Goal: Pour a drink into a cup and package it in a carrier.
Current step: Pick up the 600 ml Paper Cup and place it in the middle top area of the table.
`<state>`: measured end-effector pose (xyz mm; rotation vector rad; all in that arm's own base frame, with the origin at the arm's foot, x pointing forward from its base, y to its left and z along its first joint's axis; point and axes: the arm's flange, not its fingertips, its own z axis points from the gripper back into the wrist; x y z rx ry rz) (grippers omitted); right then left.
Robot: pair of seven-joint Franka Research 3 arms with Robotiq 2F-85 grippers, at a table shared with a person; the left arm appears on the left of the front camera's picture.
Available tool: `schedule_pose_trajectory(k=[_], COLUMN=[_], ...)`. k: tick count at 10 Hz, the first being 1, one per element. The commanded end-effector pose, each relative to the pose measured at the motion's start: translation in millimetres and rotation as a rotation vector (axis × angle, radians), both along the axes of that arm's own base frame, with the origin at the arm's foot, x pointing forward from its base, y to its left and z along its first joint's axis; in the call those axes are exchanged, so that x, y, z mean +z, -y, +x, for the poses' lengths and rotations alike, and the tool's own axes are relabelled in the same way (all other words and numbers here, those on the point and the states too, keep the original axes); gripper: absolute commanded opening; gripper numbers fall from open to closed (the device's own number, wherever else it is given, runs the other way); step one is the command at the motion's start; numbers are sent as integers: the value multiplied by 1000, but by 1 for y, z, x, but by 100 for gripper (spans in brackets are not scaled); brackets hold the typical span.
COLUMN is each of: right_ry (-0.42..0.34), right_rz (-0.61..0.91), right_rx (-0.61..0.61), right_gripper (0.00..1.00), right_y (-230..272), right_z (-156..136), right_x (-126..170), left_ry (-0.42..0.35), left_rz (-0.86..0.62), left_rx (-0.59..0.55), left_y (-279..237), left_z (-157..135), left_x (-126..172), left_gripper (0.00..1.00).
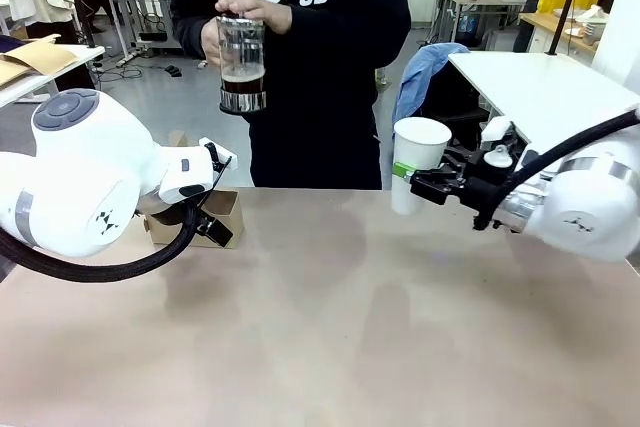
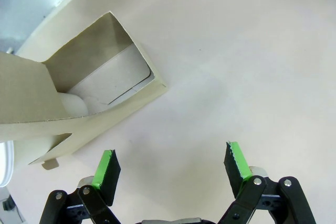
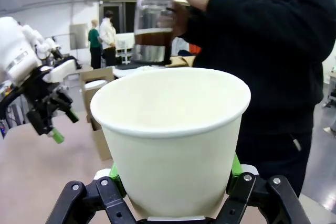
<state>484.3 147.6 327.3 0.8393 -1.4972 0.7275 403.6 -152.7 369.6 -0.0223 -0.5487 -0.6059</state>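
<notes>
Across the table, a person's hands hold up a clear jar [image 1: 242, 62] [image 3: 152, 30] with the dark drink in its lower part. My right gripper [image 1: 415, 179] [image 3: 176, 182] is shut on the cup [image 1: 420, 162] [image 3: 173, 140], a white paper cup that stands upright, has no lid and looks empty inside. The jar is above and to the left of the cup, well apart from it. My left gripper [image 2: 172, 163] [image 1: 212, 225] hangs open over the table, just beside the brown cardboard carrier [image 1: 228, 209] [image 2: 79, 93] [image 3: 97, 114], with nothing between its fingers.
The beige tabletop [image 1: 330, 327] stretches wide in front of both arms. A white side table [image 1: 540, 87] and a blue cloth [image 1: 425, 67] stand behind my right arm. The person stands at the far edge, between the two arms.
</notes>
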Motion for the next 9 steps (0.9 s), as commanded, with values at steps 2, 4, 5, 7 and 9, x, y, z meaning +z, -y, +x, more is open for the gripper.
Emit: schedule_pose_trajectory(k=[2,4,5,7,9], right_ry=[50,10,7,-1,-26], right_rz=[-29,-61,-42,-7,-24], right_rx=[-46,-9,-8,11,-2], right_gripper=[81,81,81,81,81], right_y=[-9,-10,-9,-6,4], right_z=[38,52,56,63,60], right_x=[-35,-45,-48,-54,-34], left_ry=[1,1,1,1,1], left_rz=[-3,-3,-3,-3,-3], left_rx=[1,1,1,1,1], left_y=[-1,-1,-1,-1,-1], left_z=[0,0,0,0,0], left_x=[1,1,1,1,1], left_gripper=[100,100,100,100,100])
